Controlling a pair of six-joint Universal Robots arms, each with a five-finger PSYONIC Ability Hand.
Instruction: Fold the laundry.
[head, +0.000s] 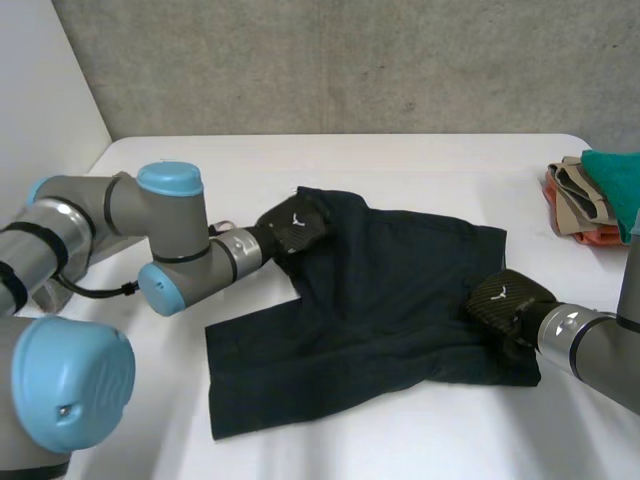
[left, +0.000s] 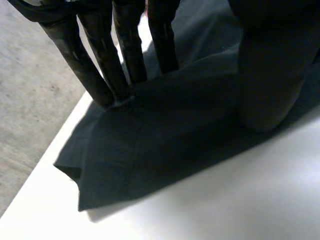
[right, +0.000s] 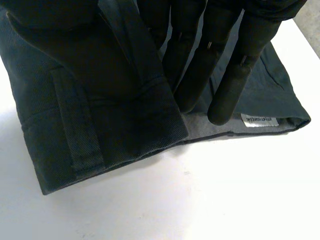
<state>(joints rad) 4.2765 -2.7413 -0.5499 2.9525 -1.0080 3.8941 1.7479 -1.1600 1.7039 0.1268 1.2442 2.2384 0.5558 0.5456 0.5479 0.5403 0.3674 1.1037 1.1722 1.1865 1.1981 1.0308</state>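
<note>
We see dark shorts (head: 380, 300) spread on the table (head: 400, 160), left hand (head: 292, 228) pinching their far-left corner between straight fingers (left: 102, 60) and thumb, right hand (head: 505, 298) pinching the near-right waistband, thumb on top, fingers (right: 235, 85) underneath.

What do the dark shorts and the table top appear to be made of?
Shorts: probably a woven cotton-type cloth with a matte finish, going by the fine weave, stitched belt loop and soft creases. Table: a smooth, hard white surface with a slight sheen, perhaps laminate; the exact material is unclear.
</note>
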